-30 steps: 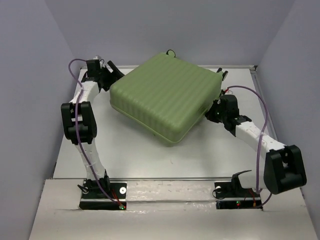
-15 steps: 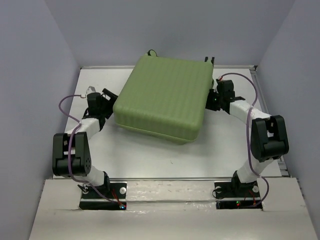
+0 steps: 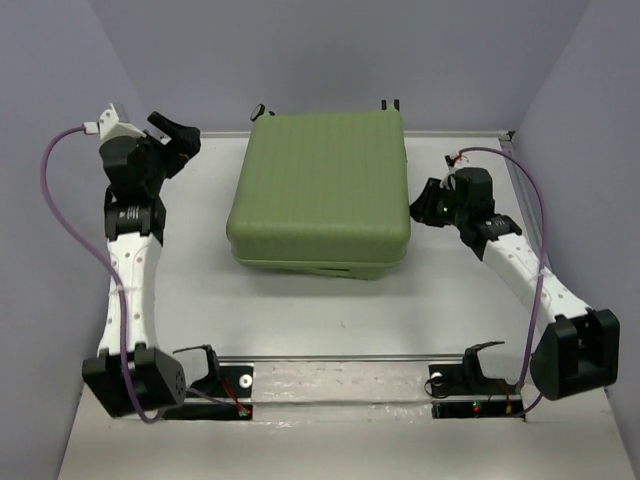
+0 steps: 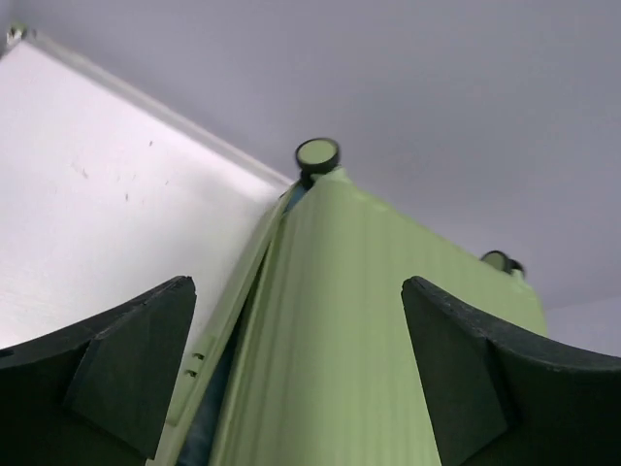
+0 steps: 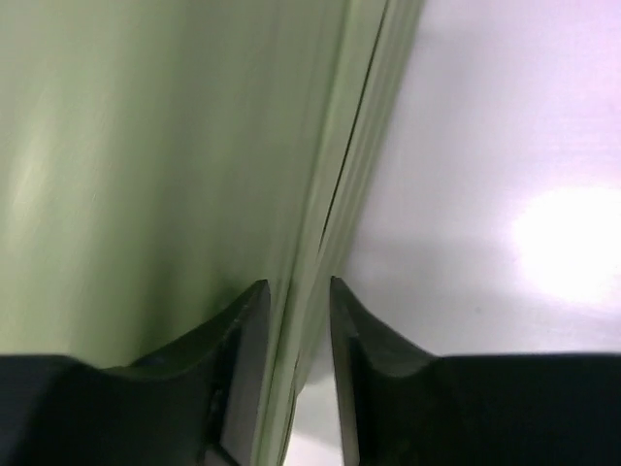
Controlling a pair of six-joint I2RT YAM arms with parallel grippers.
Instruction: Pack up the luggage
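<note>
The luggage (image 3: 320,190) is a light-green ribbed suitcase, lid down, lying flat at the back middle of the table, its black wheels toward the back wall. My left gripper (image 3: 178,135) is open and empty, raised off the suitcase's far-left corner. In the left wrist view my left gripper (image 4: 296,369) has its jaws wide apart, with the luggage (image 4: 388,320) beyond them and a narrow dark gap along its seam. My right gripper (image 3: 420,205) is at the suitcase's right edge. In the right wrist view my right gripper (image 5: 294,286) is slightly open at the rim of the luggage (image 5: 146,146).
The white table (image 3: 300,310) shows in front of the suitcase and on both sides. Grey walls close in the back and both sides. A metal rail (image 3: 340,357) runs along the near edge by the arm bases.
The suitcase has turned from a diagonal lie to square with the table. My left arm has lifted away to the far left. My right gripper has stayed at the suitcase's right edge.
</note>
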